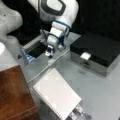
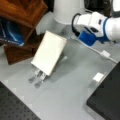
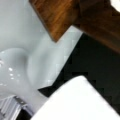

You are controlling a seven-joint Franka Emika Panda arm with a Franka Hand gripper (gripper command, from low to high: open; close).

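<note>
One tool point(image 1: 50, 53) | grip state unclear | above open tray point(image 1: 37, 50) | contents unclear

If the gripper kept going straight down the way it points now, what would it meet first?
In a front view the gripper points down at the grey table, just above a small white block on a cable. It would probably meet that block first, though depth is unclear.

no readable text, no labels, no brand marks, no numbers on any surface
</note>
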